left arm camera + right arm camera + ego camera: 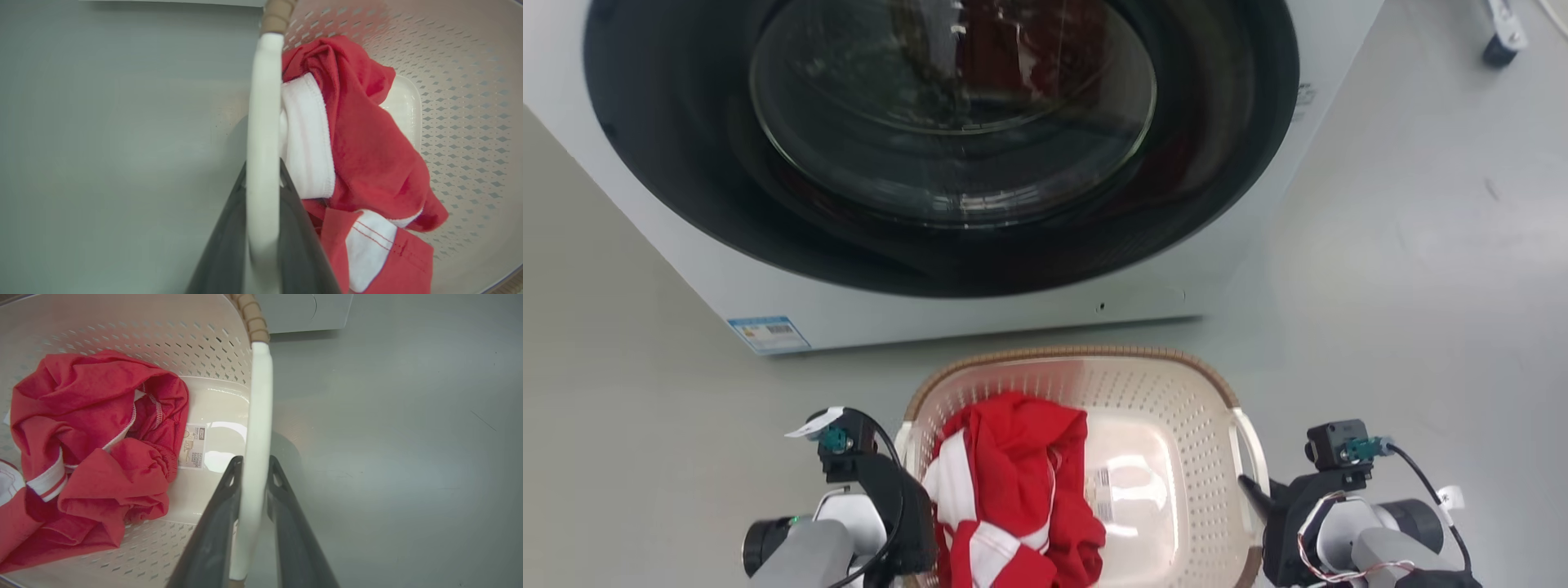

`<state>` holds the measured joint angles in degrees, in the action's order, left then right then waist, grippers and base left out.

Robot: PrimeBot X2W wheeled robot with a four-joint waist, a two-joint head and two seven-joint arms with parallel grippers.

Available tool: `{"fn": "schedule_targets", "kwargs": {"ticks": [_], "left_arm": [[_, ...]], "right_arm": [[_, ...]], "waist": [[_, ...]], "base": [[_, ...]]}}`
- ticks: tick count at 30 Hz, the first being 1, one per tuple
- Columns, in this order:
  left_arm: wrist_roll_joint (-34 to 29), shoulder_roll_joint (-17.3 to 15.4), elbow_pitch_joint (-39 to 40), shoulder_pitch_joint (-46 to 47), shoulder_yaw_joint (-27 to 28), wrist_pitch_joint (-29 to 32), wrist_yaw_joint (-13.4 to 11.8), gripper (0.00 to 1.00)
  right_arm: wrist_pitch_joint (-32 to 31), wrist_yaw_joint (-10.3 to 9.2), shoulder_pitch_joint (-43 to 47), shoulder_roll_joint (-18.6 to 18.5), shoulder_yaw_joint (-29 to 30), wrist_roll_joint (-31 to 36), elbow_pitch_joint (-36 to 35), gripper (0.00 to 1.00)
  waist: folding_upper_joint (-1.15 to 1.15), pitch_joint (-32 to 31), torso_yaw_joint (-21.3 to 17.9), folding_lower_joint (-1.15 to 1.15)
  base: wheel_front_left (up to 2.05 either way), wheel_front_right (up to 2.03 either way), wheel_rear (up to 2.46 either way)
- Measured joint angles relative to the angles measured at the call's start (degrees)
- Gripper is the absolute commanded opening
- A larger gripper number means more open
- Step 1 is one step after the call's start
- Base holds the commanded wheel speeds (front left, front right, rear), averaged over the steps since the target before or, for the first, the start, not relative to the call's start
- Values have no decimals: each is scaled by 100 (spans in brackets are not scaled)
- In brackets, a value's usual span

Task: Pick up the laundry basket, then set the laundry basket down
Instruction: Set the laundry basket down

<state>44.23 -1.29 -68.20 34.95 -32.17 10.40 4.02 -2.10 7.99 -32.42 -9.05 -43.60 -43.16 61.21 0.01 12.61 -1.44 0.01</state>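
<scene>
Left hand (263, 175) and right hand (255, 467) pinch handles of the laundry basket (1062, 354); red garment (1013, 482) inside, washer (947, 320) just beyond.

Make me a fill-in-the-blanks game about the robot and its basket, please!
1. The laundry basket is in front of the big white ____.
2. The clothes inside it are white and ____.
3. The left claw and the right claw each have a finger on either side of a white ____.
4. The basket's woven-look rim is ____.

Missing words: washer, red, handle, brown.
</scene>
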Motion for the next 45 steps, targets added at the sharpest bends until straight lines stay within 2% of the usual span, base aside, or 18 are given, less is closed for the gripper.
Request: {"fn": "schedule_targets", "kwargs": {"ticks": [23,37,45], "left_arm": [[-307,-136,99,1126,-29,-903,-185,0],[-465,-183,90,1586,-25,-1288,-259,0],[-527,-193,14,1666,-30,-1580,-352,0]], "right_arm": [[780,-44,-1283,-38,-98,342,-9,0],[1129,-45,-1772,-60,-187,449,57,0],[1263,-45,-1954,-40,-299,539,141,0]], "waist": [[0,2044,-61,0],[0,3063,-27,0],[0,3397,-12,-1]], "base": [[0,0,0],[0,0,0],[0,0,0]]}}
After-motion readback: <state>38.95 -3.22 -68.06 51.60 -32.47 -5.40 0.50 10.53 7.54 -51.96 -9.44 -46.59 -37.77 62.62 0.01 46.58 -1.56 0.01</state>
